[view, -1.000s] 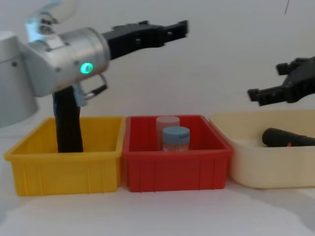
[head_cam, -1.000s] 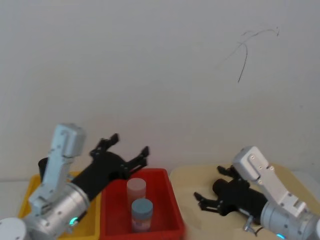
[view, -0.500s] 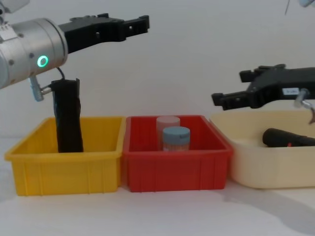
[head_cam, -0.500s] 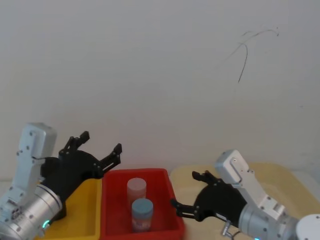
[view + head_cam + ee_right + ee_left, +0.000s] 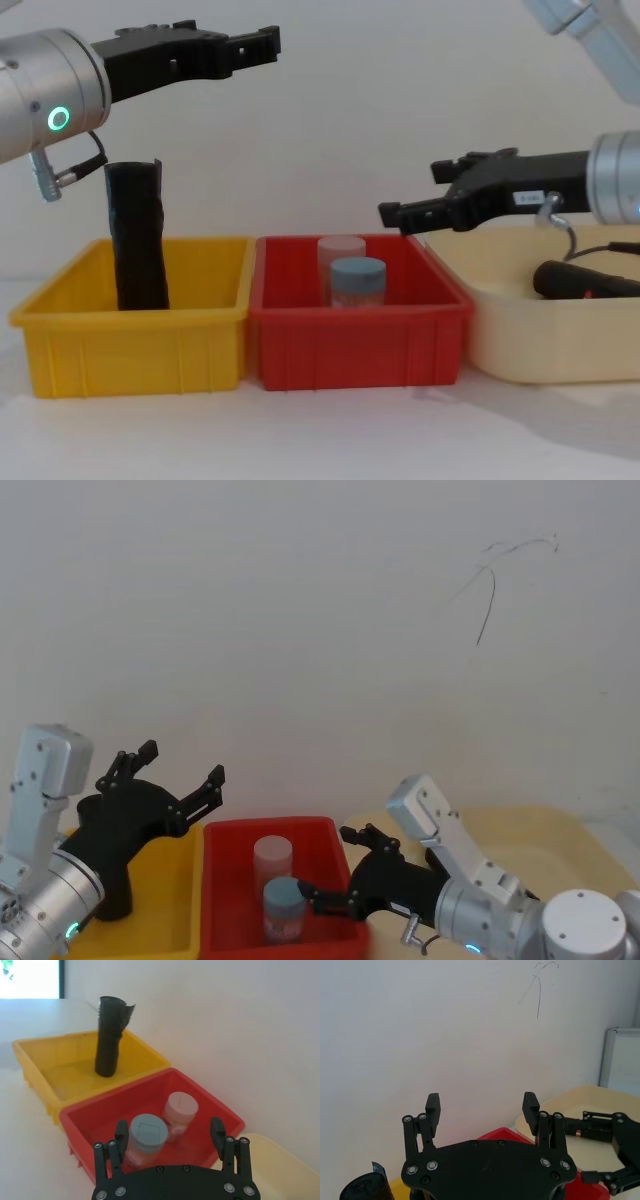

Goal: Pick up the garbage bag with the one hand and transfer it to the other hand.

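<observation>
The garbage bag (image 5: 137,235) stands upright in the left yellow bin (image 5: 130,350), a black flashlight (image 5: 585,281) lies in the right cream bin (image 5: 540,340) (two jars (image 5: 357,282) share the red bin (image 5: 360,345)). The left gripper (image 5: 481,1100) and the right gripper (image 5: 410,190) are both spread wide, holding nothing.

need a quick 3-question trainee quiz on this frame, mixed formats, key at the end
1. True or false: the garbage bag stands upright in the yellow bin, held by no gripper.
2. The two jars sit in: A) the yellow bin B) the red bin C) the cream tray.
3. Fill in: the left gripper, held high on the yellow bin's side, and the right gripper, reaching over the red bin, both have their fingers ____.
Key: 1 true; 2 B; 3 open.
</observation>
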